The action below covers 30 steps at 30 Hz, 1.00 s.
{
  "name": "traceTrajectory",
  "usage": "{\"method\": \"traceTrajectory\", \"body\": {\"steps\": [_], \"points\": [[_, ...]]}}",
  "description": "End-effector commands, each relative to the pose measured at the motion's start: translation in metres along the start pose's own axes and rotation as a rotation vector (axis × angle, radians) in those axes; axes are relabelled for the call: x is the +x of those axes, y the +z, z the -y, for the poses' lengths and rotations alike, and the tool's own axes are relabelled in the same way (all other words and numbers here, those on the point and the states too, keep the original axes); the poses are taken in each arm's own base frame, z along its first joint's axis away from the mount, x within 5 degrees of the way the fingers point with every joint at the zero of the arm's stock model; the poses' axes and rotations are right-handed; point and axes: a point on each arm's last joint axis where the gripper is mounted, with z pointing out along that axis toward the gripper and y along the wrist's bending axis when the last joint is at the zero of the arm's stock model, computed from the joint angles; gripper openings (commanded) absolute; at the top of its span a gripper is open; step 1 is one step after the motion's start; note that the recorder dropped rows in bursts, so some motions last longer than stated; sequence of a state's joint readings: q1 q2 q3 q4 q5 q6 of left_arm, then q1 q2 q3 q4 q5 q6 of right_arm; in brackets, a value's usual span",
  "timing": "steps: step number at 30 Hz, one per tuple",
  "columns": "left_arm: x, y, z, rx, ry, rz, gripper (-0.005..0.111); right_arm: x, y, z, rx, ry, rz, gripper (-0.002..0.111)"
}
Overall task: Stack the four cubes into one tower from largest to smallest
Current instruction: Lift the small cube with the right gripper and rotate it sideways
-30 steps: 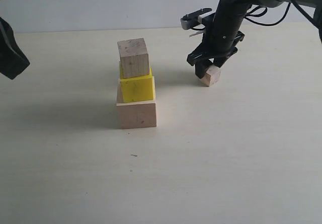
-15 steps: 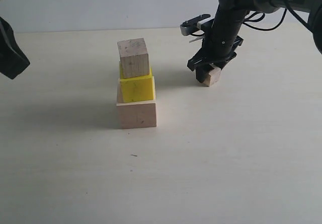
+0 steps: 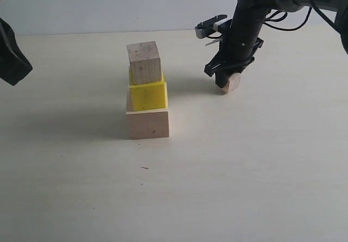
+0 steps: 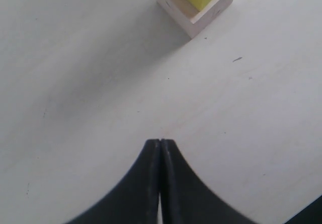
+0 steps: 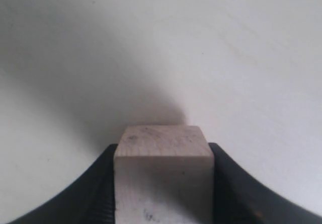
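- Wood fills the right hand [image 3: 228,80]: its black fingers press both sides of the smallest cube [image 3: 233,82], which sits low on the desk [image 3: 244,171].
- In the exterior view the tower [image 3: 147,92] stands at 9 o'clock from that hand, well apart, 3 cubes high, with a small wood cube [image 3: 144,62] uppermost.
- Farther out, at the tower's 9 o'clock, the left hand [image 4: 160,183] hangs pinched shut and empty, so I judge this carry falls to the right arm.
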<state>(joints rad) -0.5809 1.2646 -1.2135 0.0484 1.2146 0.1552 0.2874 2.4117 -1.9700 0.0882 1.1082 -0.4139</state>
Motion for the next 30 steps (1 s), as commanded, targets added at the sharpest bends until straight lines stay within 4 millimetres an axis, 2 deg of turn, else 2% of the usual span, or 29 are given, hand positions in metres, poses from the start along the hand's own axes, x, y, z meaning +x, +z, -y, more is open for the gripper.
{"method": "traceTrajectory", "body": {"steps": [1,5,7,11,13,16,20,24,26,30], "points": [[0.000,0.001,0.000,0.007,-0.010,0.007,0.000,0.000,-0.037,0.004,0.040,-0.062,0.054,0.000],[0.000,0.001,0.000,0.007,-0.010,0.007,0.000,0.007,-0.072,0.023,-0.032,0.006,0.178,0.000],[0.000,0.001,0.000,0.007,-0.010,0.007,0.000,0.015,-0.089,0.037,-0.155,0.048,0.268,0.000],[-0.001,0.001,0.000,0.005,-0.010,0.017,0.000,0.036,-0.111,0.064,-0.326,0.122,0.461,0.000],[-0.001,0.001,0.000,0.005,-0.012,0.016,0.000,0.048,-0.121,0.069,-0.412,0.100,0.551,0.000],[-0.002,0.001,0.000,0.005,-0.017,0.030,0.000,0.065,-0.130,0.065,-0.496,0.070,0.634,0.000],[-0.005,0.000,0.000,0.007,-0.037,0.059,0.000,0.079,-0.143,0.050,-0.456,0.012,0.726,0.000],[-0.007,0.000,0.002,0.027,-0.049,0.077,0.000,0.091,-0.173,0.022,-0.490,-0.117,1.028,0.000],[-0.008,0.000,0.003,0.041,-0.056,0.085,0.000,0.100,-0.186,0.007,-0.487,-0.244,1.175,0.000],[-0.010,0.000,0.004,0.049,-0.062,0.109,0.000,0.112,-0.186,-0.007,-0.416,-0.356,1.222,0.000]]}}
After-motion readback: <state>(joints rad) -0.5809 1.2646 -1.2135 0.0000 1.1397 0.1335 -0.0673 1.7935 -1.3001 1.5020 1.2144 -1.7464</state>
